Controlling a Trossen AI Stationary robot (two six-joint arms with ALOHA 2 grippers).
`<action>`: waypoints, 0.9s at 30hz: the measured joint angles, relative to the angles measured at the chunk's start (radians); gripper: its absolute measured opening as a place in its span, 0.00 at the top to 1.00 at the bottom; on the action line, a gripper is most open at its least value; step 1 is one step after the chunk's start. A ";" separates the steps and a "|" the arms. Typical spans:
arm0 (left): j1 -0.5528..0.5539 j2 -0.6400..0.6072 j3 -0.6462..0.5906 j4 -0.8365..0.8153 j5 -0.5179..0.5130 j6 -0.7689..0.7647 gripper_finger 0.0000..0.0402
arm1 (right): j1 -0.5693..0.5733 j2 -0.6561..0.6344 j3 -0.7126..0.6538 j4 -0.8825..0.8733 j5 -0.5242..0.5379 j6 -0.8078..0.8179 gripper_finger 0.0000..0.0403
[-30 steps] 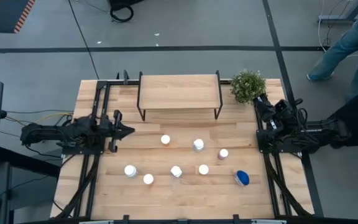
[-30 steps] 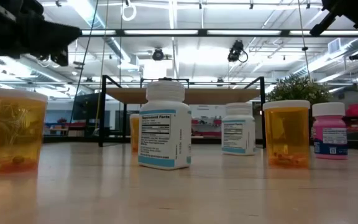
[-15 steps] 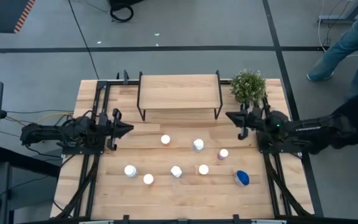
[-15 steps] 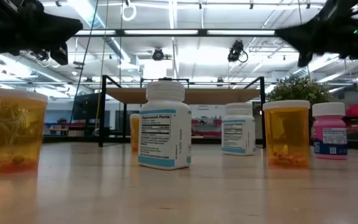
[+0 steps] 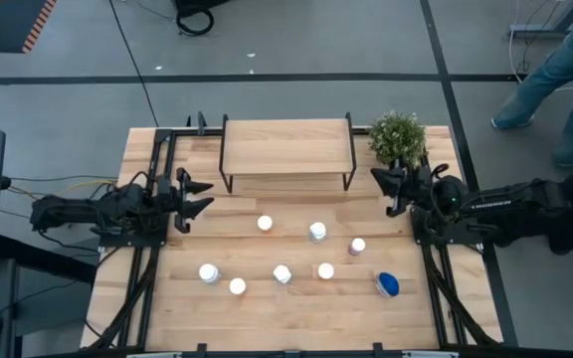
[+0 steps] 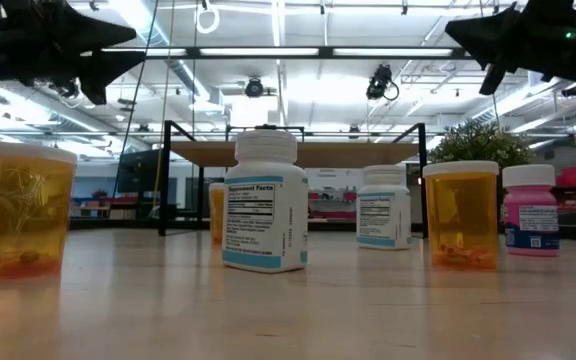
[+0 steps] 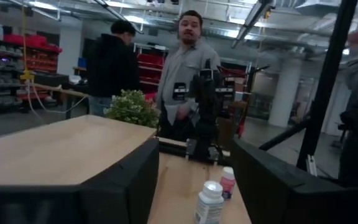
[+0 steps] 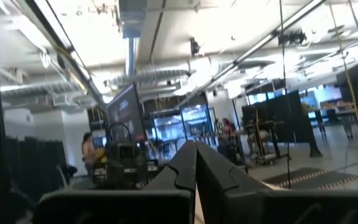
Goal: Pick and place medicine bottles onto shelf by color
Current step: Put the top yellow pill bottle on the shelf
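Observation:
Several medicine bottles stand upright on the slatted table in front of the shelf (image 5: 286,147): white-capped ones (image 5: 265,224) (image 5: 317,232) (image 5: 283,273), a pink one (image 5: 357,246) and a wider blue-topped one (image 5: 387,285). The low view shows orange (image 6: 460,213), white (image 6: 263,200) and pink (image 6: 531,210) bodies. My left gripper (image 5: 205,196) hovers open and empty above the table's left side, pointing right; it also shows in the left wrist view (image 7: 194,168). My right gripper (image 5: 378,182) hovers shut and empty by the shelf's right end, pointing left; its fingers meet in the right wrist view (image 8: 194,155).
A potted plant (image 5: 398,136) stands at the far right corner, just behind my right gripper. The shelf's black legs (image 5: 349,179) stand at its ends. Black rails (image 5: 157,199) run along both table sides. A person (image 5: 555,70) stands off the table's far right; people (image 7: 185,68) show in the left wrist view.
My left gripper has opened its fingers while staying above the table's left side. My right arm has swung from along the right rail, pointing toward the far edge, to pointing toward the table's left beside the plant, then drawn back a little to the right.

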 joint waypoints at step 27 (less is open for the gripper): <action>-0.018 1.422 1.145 -0.923 0.153 0.098 0.43 | -0.046 0.150 0.001 -0.026 0.225 -0.097 0.98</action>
